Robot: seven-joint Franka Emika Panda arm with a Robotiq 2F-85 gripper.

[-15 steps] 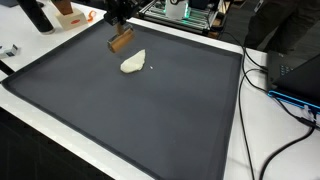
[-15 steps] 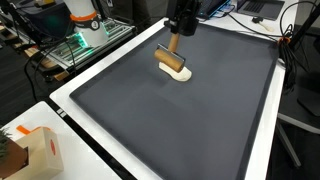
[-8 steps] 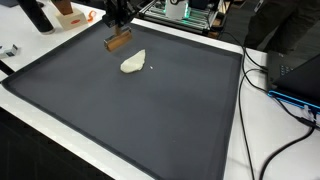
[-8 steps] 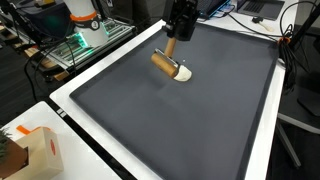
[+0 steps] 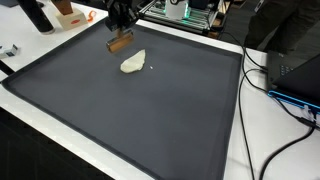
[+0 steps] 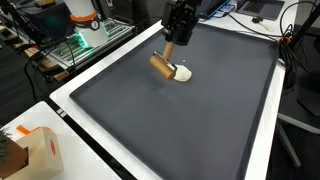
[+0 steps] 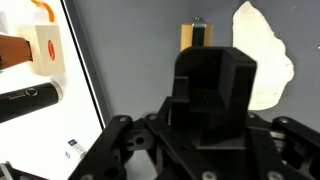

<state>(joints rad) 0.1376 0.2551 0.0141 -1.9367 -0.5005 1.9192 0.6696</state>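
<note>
Brown cylinder [image 6: 161, 66] held aloft, tilted, just beside white lump [image 6: 183, 73], possibly dough.

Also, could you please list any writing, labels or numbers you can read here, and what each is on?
Nothing reads clearly.
Orange and white box: printed mark, too blurred to read.
Small label: tiny dark print, too small to read.
Wooden piece in the tool, white lump: no writing.

exteriors: high, oblique | wrist: close, down past claw [image 7: 197, 38] | shared: mat [image 5: 150, 115]
</note>
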